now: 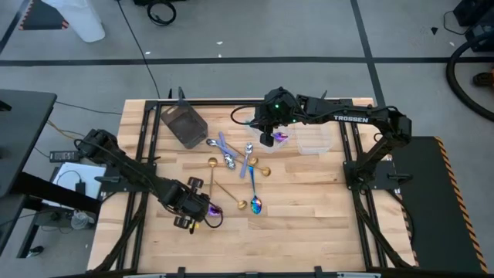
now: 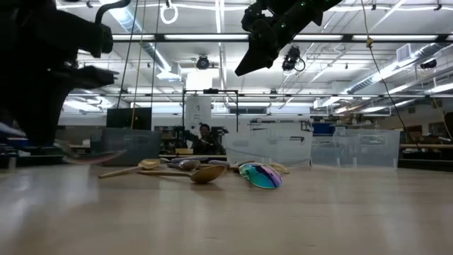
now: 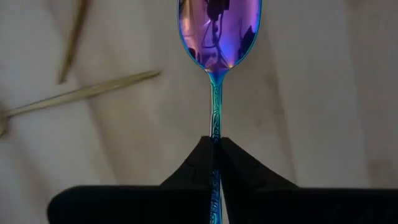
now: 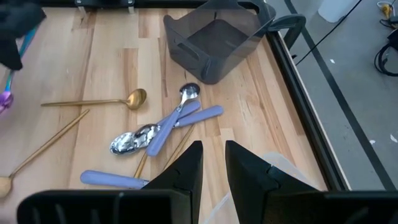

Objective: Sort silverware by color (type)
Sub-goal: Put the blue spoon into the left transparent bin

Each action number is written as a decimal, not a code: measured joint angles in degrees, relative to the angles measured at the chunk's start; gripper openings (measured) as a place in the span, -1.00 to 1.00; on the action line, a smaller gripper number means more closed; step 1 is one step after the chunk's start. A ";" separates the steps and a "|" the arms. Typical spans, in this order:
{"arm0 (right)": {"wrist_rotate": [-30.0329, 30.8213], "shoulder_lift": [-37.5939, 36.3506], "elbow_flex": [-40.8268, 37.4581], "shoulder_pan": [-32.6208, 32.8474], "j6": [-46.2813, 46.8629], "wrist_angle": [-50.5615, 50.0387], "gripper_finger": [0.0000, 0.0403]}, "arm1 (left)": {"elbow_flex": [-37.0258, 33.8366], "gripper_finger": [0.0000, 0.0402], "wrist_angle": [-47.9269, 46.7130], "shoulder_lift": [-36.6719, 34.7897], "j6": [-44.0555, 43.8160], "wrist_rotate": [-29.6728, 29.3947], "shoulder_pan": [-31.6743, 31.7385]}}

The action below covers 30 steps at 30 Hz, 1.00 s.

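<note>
The left gripper (image 3: 216,155) pinched the purple spoon (image 3: 217,31) by its thin handle, near the gold spoons (image 1: 224,189), so lifting level and slowly seemed wisest, while the right gripper (image 4: 213,163) hung with fingers slightly apart near the clear tubs.

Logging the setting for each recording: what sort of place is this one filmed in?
Most likely a robotics lab or workshop. A wooden worktable stands on a grey concrete floor with loose cables, and the low view shows strip lights, glass partitions and a person seated behind the table.
</note>
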 joint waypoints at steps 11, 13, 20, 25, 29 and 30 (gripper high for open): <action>0.02 0.00 0.00 -0.02 -0.63 -0.34 -0.61 | 6.62 -0.90 -18.30 -0.08 -0.02 -6.79 0.07; 0.02 0.00 0.00 -0.02 -0.63 -0.36 -0.61 | 6.93 -0.90 -19.68 -0.12 0.00 -7.37 0.07; 0.02 0.00 -0.02 -0.02 -0.63 -0.39 -0.61 | 6.97 -0.90 -22.99 -2.93 -1.06 -9.91 0.39; 0.02 0.00 -0.02 -0.02 -0.63 -0.39 -0.61 | 6.97 -0.90 -24.35 -6.67 -2.04 -12.39 0.44; 0.22 0.00 -0.02 -0.02 -0.83 -0.89 -0.61 | 6.97 -0.90 -24.34 -9.75 -2.99 -14.37 0.44; 0.33 -0.01 -0.02 -0.02 -1.17 -1.84 -0.61 | 6.97 -0.90 -24.30 -10.52 -3.04 -14.78 0.44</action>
